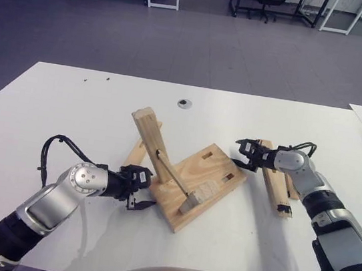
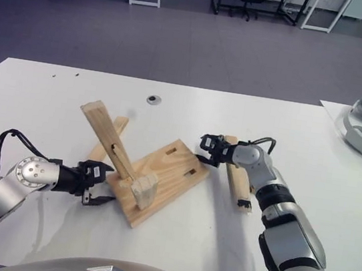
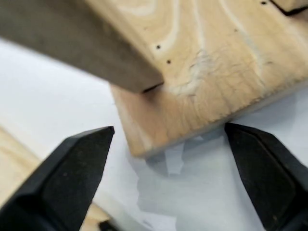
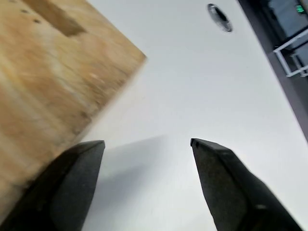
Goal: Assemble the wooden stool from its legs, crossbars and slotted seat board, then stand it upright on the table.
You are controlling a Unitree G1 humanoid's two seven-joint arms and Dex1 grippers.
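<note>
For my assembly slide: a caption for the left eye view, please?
Left gripper and right gripper, both open, flank the seat board, from which two legs rise tilted.

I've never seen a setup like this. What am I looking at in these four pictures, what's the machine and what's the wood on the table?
It is a humanoid robot with two arms, each ending in a two-fingered gripper. Two pictures come from cameras in its head, looking down over a table; the other two from cameras on its wrists. On the table lies a slotted seat board with two legs rising tilted from it; more wooden pieces lie beside it. The left gripper and the right gripper are open at opposite corners of the board, holding nothing.
</note>
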